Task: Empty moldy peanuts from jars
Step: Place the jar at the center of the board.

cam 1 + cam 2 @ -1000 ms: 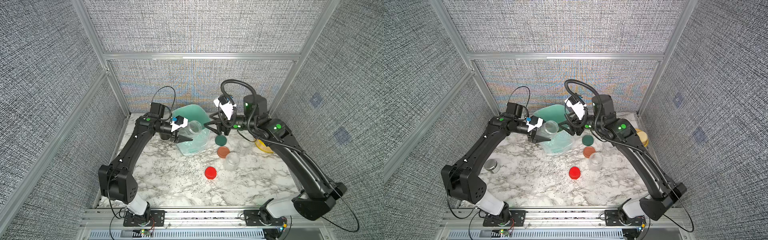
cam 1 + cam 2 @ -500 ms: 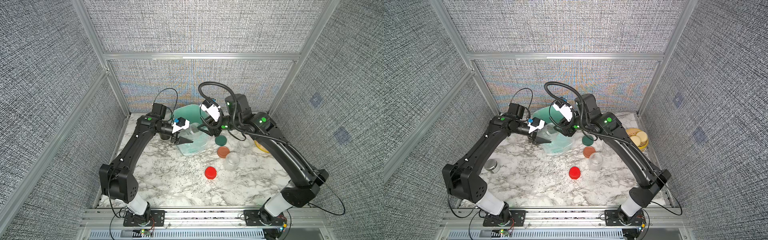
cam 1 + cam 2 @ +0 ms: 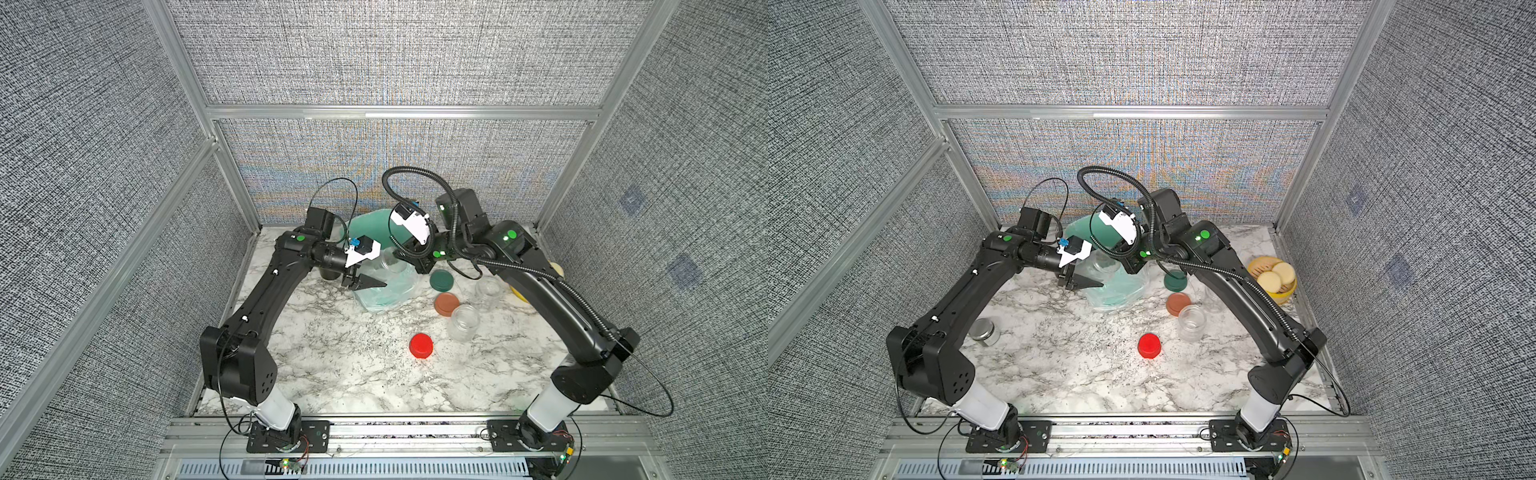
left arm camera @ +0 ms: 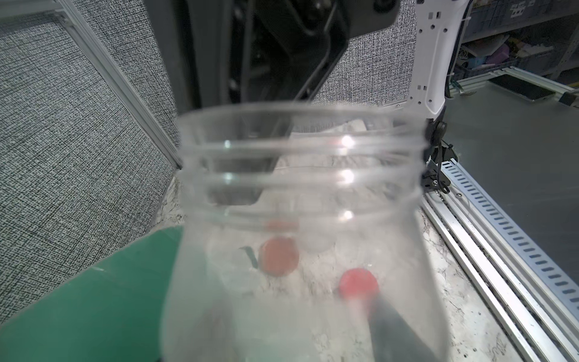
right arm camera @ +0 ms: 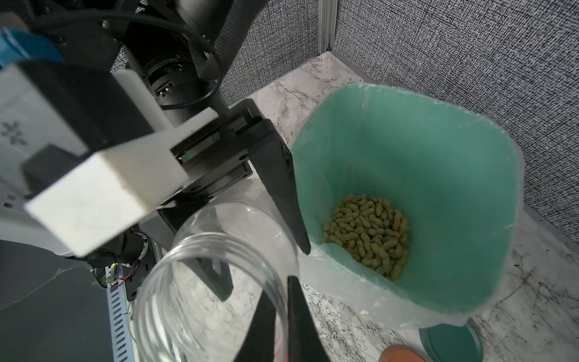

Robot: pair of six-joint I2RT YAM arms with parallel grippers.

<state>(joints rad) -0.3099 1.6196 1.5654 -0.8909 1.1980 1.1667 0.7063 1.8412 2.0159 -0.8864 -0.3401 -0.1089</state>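
An empty clear jar hangs lidless in front of the green-lined bin. My left gripper is shut on its body, one finger on each side. My right gripper is shut on the jar's rim, one finger inside and one outside. The moldy peanuts lie heaped in the bottom of the bin. In the left wrist view the jar fills the frame, blurred. Two more empty open jars stand on the table at the right.
Red lid, terracotta lid and dark green lid lie on the marble table. A steel tin stands front left by the left arm. A yellow bowl of pale discs sits at the right wall.
My right arm swung left from above the lids to the held jar, and its gripper went from open to shut on the rim. The left arm stayed almost still.
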